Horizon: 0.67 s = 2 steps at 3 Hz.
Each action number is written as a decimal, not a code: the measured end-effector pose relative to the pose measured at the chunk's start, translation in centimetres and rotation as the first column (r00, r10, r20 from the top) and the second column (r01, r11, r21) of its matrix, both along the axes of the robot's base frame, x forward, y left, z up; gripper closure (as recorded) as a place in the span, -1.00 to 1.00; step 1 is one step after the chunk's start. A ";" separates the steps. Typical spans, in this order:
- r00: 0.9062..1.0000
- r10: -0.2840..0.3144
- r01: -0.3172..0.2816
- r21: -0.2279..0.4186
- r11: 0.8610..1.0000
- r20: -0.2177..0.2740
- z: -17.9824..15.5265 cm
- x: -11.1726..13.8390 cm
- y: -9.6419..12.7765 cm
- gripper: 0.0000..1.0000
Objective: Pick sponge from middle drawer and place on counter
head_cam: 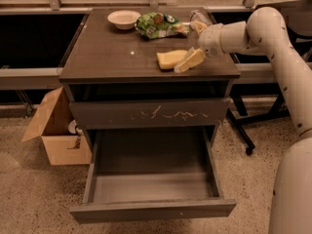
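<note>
Yellow is what I look for first in the camera view, and the sponge (170, 59) lies flat on the dark, glossy desk (107, 52), towards the front right part of its top. My end effector (191, 60) sits just to the right of the sponge, low over the desk and touching or very nearly touching the sponge's right edge (from this angle the two overlap, so I cannot separate them). The end effector is released, wide open. The white arm (265, 28) reaches in from the right of the sponge, with its wrist a little behind and to the right of it.

Behind the sponge, near the back edge of the desk, a green snack bag (157, 24) lies crumpled. Behind and to the left of the sponge stands a small white bowl (123, 18). Both are well apart from the sponge.

Below the sponge, a closed drawer front with pale scratches (151, 113) faces me. Lower still, the middle drawer (151, 209) is pulled far out, its grey floor in plain sight. Far to the lower left of the sponge, an open cardboard box (53, 130) stands on the speckled floor (29, 199), beside the desk.
</note>
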State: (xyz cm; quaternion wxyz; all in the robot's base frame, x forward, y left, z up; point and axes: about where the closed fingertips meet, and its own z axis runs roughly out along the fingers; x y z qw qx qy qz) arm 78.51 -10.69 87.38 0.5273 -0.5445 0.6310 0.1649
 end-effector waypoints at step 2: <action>0.992 -0.027 0.020 0.061 0.998 0.119 3.5 -3.3 -2.6 -1.00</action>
